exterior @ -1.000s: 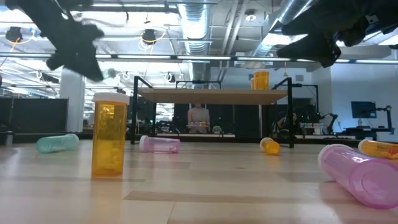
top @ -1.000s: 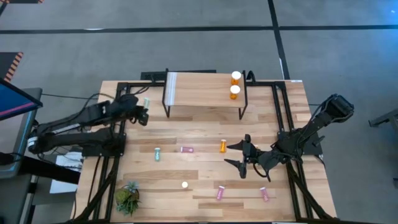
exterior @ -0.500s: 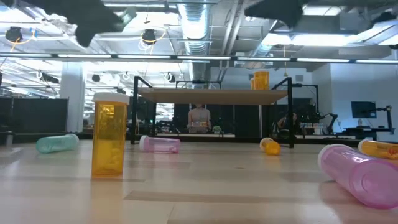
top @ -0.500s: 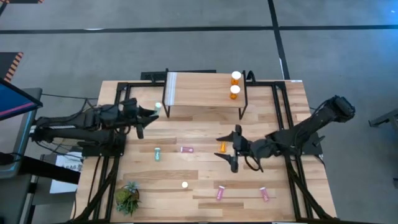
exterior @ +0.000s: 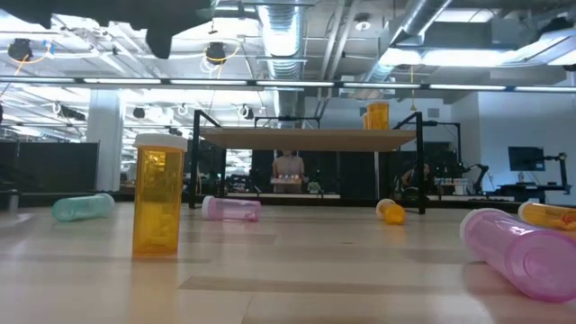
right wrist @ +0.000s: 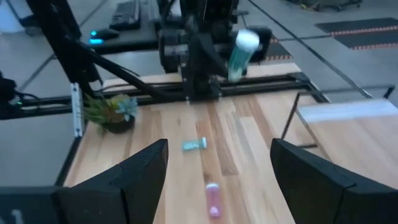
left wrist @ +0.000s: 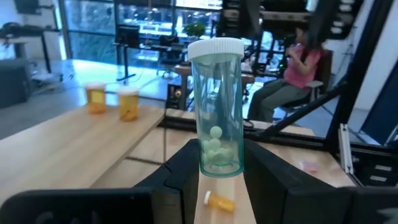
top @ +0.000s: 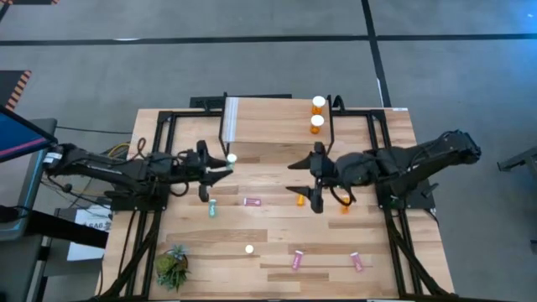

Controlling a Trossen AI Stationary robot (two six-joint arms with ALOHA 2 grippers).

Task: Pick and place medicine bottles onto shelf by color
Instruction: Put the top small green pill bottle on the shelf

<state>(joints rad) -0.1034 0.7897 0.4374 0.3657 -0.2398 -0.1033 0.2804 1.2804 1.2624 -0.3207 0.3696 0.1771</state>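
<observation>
My left tool (left wrist: 221, 171) grips a teal bottle (left wrist: 217, 116) upright beside the shelf (top: 277, 126); my right tool (top: 317, 179) hangs wide open above the counter (top: 268, 243)

grey floor (top: 252, 59) | ceiling ducts (exterior: 279, 27) — strip lights | seated person (left wrist: 292, 74)

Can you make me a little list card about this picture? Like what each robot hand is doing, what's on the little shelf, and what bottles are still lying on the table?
left gripper: shut on a teal bottle, held upright near the shelf's whitish end
right gripper: open, empty, above the table in front of the shelf
shelf: two orange bottles standing at one end
on the table: a teal bottle lying down, pink bottles, small orange bottles
plant: near table corner
</observation>
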